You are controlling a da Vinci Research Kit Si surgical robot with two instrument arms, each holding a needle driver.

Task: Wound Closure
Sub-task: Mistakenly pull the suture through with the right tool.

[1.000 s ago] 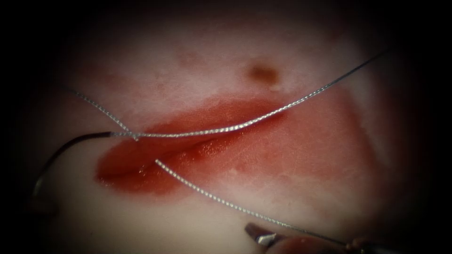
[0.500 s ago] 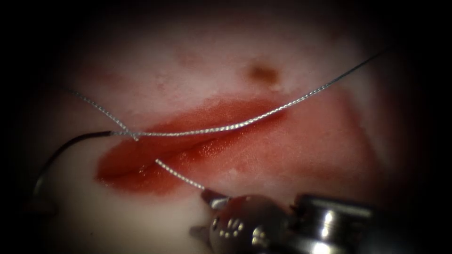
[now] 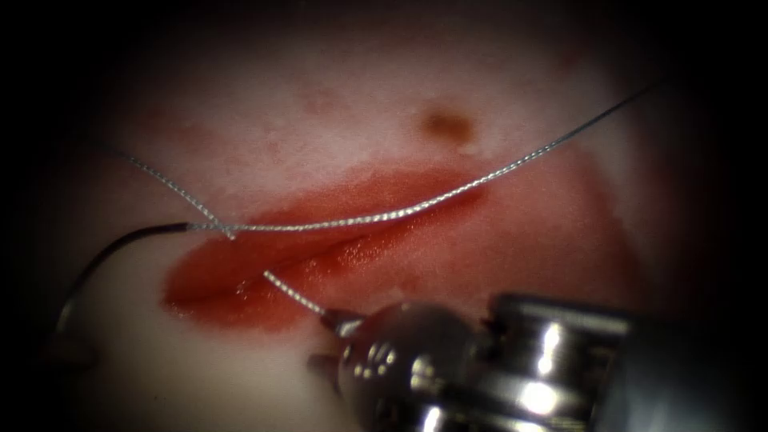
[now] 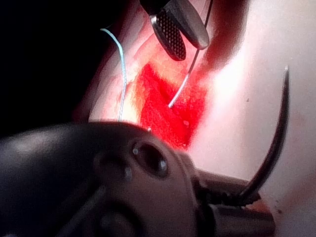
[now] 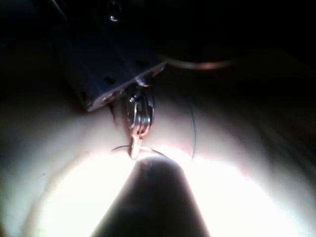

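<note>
The cut (image 3: 264,268) lies wet with red fluid across the pale tissue (image 3: 320,136). The dark curved needle (image 3: 96,260) is out of the tissue, left of the cut. My left tool (image 4: 238,197) is shut on the needle (image 4: 276,133) around its middle. From the needle's tail, thread (image 3: 384,214) crosses the cut to the upper right. A second strand (image 3: 292,292) rises from the cut to my right tool (image 3: 324,340), whose jaws stand open, the upper one touching that strand. In the left wrist view the right tool (image 4: 190,47) shows a ridged jaw face.
A third strand of thread (image 3: 168,184) runs from the upper left down to the needle's tail. A brown spot (image 3: 446,124) marks the tissue beyond the cut. The right tool's thick metal wrist (image 3: 520,368) covers the near tissue.
My right tool has come in from the lower right, up and left along the lower strand, toward the cut. The needle, the left tool and the other strands have stayed put.
</note>
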